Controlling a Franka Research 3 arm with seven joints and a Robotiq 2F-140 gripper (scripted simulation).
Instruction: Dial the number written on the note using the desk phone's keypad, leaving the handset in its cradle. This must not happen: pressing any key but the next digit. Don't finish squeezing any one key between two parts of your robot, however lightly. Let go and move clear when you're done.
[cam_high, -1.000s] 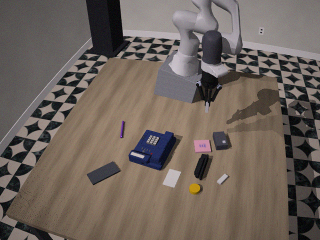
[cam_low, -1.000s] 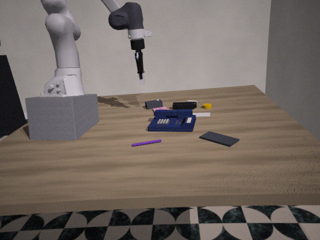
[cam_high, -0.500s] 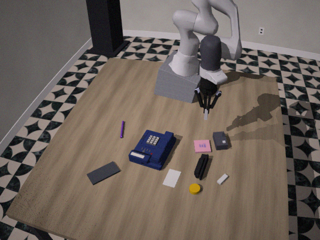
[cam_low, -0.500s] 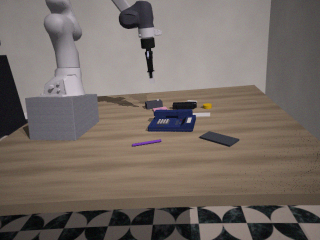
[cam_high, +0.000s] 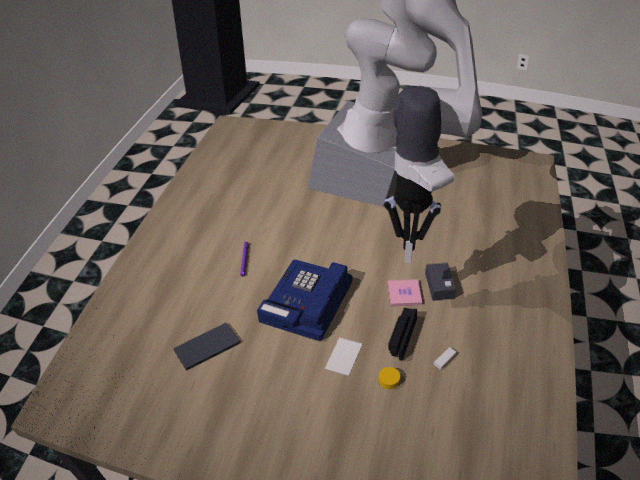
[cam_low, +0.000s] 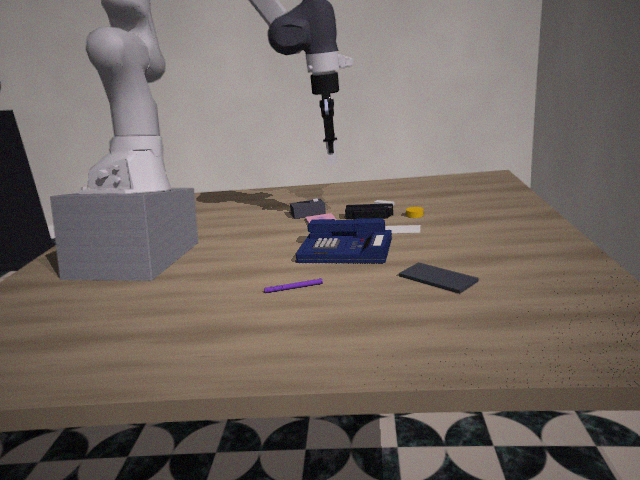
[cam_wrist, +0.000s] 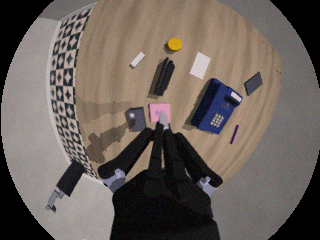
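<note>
A blue desk phone sits mid-table with its handset in the cradle. Its pale keypad faces up. A pink note with small dark marks lies flat to the phone's right. My gripper is shut with nothing in it. It points straight down, high above the table, over the pink note's far edge and well clear of the phone.
Near the note are a grey box, a black stapler-like bar, a white card, a yellow disc and a small white block. A purple pen and a grey slab lie left of the phone. The arm's grey base block stands behind.
</note>
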